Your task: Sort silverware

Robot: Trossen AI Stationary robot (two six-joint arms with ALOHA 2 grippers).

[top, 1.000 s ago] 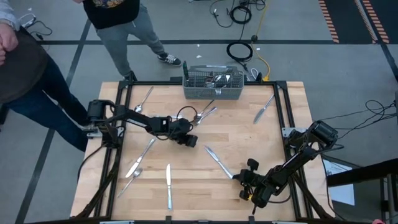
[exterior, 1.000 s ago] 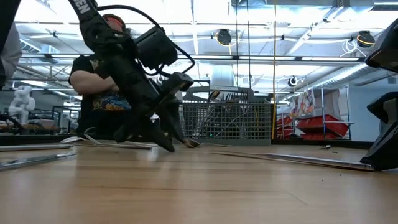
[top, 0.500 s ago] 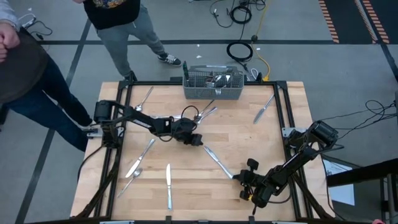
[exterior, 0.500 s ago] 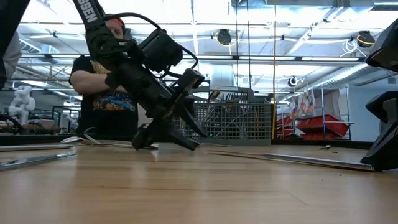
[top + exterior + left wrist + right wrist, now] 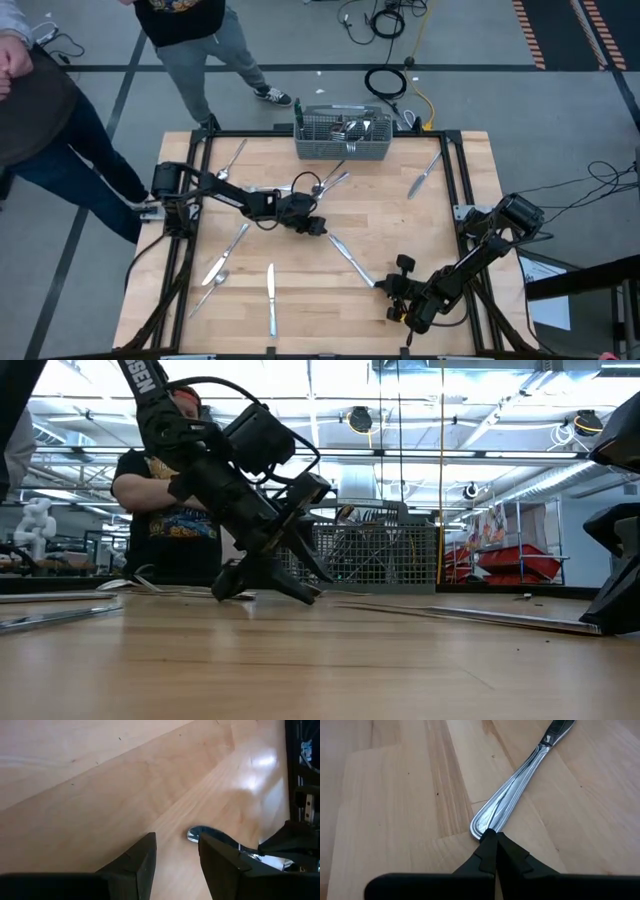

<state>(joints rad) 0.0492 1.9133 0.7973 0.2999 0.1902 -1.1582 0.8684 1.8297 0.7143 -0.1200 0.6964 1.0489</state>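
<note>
A silver knife (image 5: 351, 261) lies flat on the wooden table, running slantwise from the middle toward the near right. My left gripper (image 5: 318, 227) stands open and low just short of its blade tip (image 5: 195, 834), which shows beyond the gap between the two fingers (image 5: 177, 855). My right gripper (image 5: 384, 287) is shut at the knife's handle end. More silverware lies flat about the table: a fork (image 5: 232, 160), spoons (image 5: 331, 183), and knives (image 5: 425, 172) (image 5: 270, 298) (image 5: 228, 252). My right gripper has its shut fingertips (image 5: 489, 836) against the rounded free end of the knife's handle (image 5: 481, 826). It slants down from the table's near right, at an angle to the knife. The knife lies flat on the table.
A grey wire-mesh basket (image 5: 343, 148) holding silverware stands at the middle of the far edge. A spoon (image 5: 209, 291) lies near the left front. Black frame rails (image 5: 463, 180) border the table. People stand beyond the far left corner (image 5: 190, 40).
My left gripper has moved toward the table's right edge and sunk a little, coming up to the blade end of the slanting knife. The knife and my right gripper have kept still.
</note>
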